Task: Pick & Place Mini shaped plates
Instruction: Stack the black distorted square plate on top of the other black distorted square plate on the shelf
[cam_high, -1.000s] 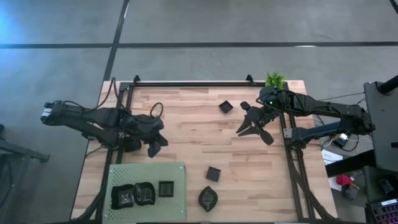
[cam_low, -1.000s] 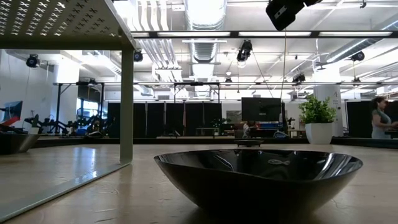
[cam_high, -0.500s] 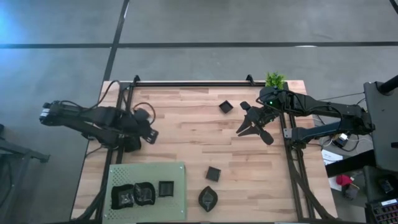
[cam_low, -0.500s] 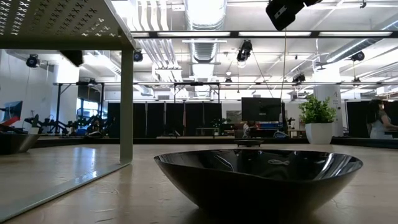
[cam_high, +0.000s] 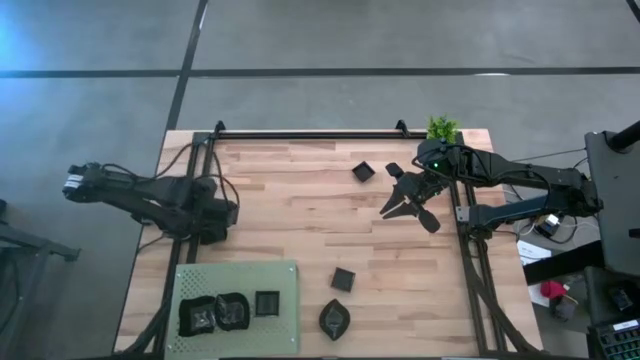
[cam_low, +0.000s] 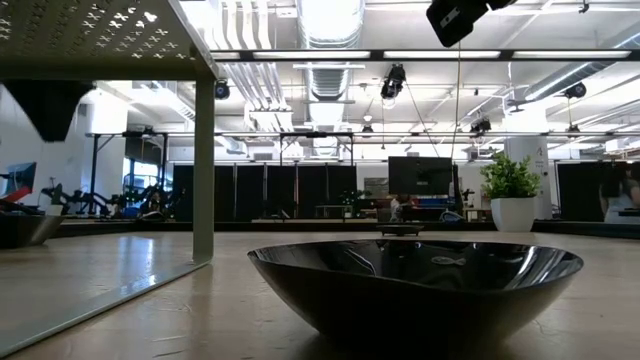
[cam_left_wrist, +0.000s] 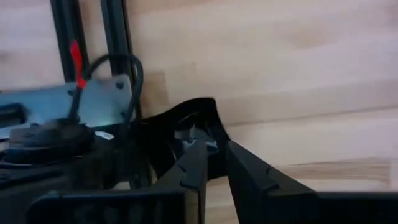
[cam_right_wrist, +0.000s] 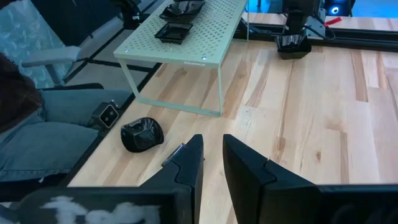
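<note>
Three mini shaped plates (cam_high: 232, 310) lie on the light green mat (cam_high: 237, 270), which stands on legs at the near left. Loose on the wood are a square plate (cam_high: 362, 171) at the far middle, a second square plate (cam_high: 343, 279), and a leaf-like plate (cam_high: 334, 318) (cam_low: 415, 285) near the front edge. My left gripper (cam_high: 222, 212) (cam_left_wrist: 214, 148) points down by the table's left edge, its fingers a narrow gap apart. A black thing with an upturned rim (cam_left_wrist: 186, 124) shows just behind its fingertips. My right gripper (cam_high: 392, 208) (cam_right_wrist: 212, 140) hangs over the far right with nothing between its fingers. My left gripper stands right over the black upturned-rim thing (cam_left_wrist: 205, 112), coming from above. Its own fingers hide the spot, so I cannot tell whether they touch or hold it.
A small potted plant (cam_high: 441, 128) stands at the far right corner. Black frame rails (cam_left_wrist: 118, 62) run along the table's left edge. A seated person's legs (cam_right_wrist: 43, 137) show beyond the near edge. Bare wood (cam_high: 300, 220) lies between the two arms.
My left gripper has drawn back toward the table's left edge and sunk. It has rolled and tipped from slanting forward to pointing down. In the low view its dark shape has come into sight behind the mat.
</note>
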